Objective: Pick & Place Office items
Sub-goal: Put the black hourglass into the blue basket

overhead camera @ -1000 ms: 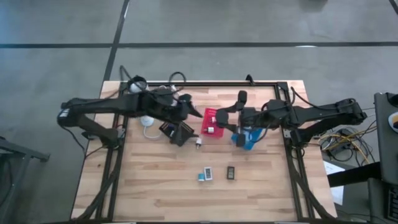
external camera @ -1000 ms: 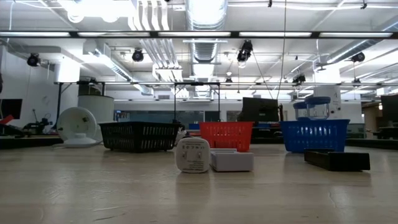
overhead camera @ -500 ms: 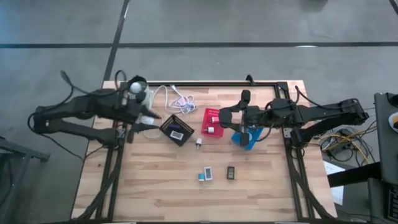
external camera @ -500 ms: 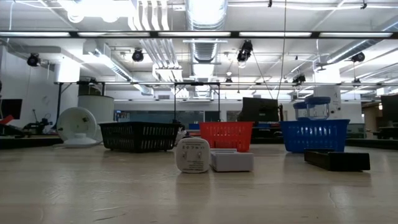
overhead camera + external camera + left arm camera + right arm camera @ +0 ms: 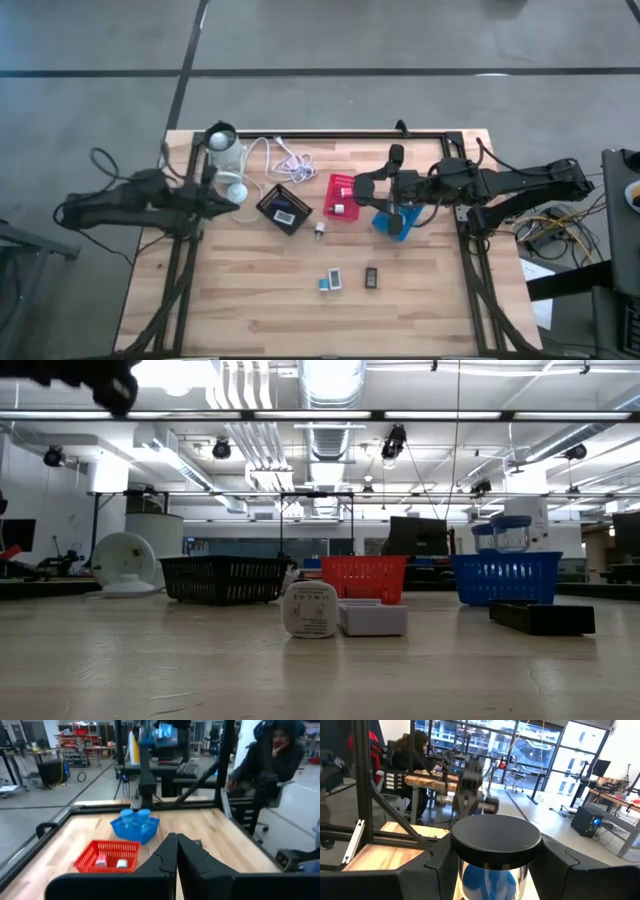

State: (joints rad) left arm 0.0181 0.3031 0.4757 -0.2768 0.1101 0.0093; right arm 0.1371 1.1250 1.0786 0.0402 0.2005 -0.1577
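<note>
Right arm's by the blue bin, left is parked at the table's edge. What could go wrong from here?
1. The right pincer grips a black-lidded jar left of the blue bin. Two blue-lidded jars already crowd it, so a drop may tip it.
2. The shut left pincer sits by the lamp. Swinging out could snag it.

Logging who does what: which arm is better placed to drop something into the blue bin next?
Right. Its gripper hangs by the blue bin, clamped on a black-capped piece; the left gripper is shut, empty, far off left.
</note>
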